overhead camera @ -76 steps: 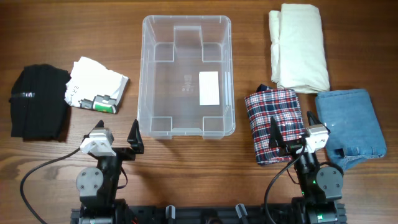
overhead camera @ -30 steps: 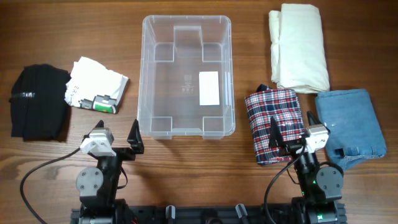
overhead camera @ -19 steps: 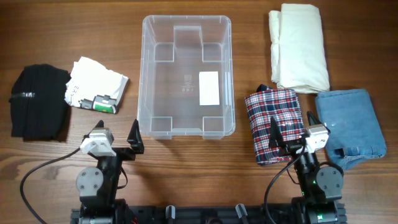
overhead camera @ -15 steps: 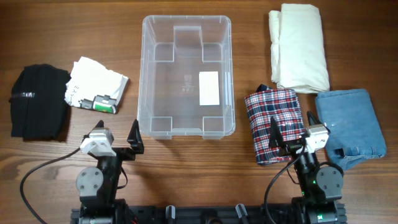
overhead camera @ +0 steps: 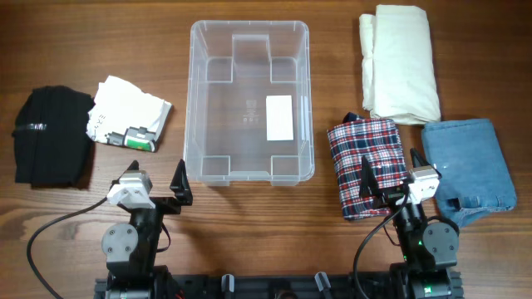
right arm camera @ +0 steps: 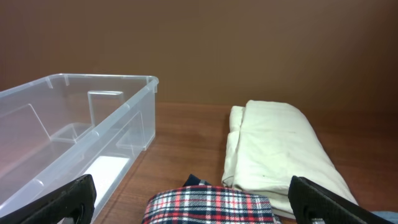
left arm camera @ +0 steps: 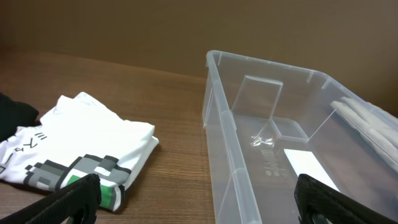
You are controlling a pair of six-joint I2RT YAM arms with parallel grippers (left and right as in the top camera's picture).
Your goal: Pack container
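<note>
A brown wooden table (overhead camera: 249, 224). At the left lies a black folded garment (overhead camera: 51, 137), touching a white printed folded shirt (overhead camera: 129, 123). The near left gripper (overhead camera: 156, 178) gapes wide, holding nothing. The clear rectangular plastic container (overhead camera: 193, 100) sits in the centre. On the right, a red plaid folded cloth (overhead camera: 366, 162) lies under the wide, unladen right gripper (overhead camera: 389, 178). Beyond is a cream folded cloth (overhead camera: 401, 62), and a blue denim piece (overhead camera: 470, 166) lies rightmost.

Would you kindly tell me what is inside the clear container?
Nothing is packed inside the container yet: only the white label on its bottom shows. Its clear walls hide nothing inside.
</note>
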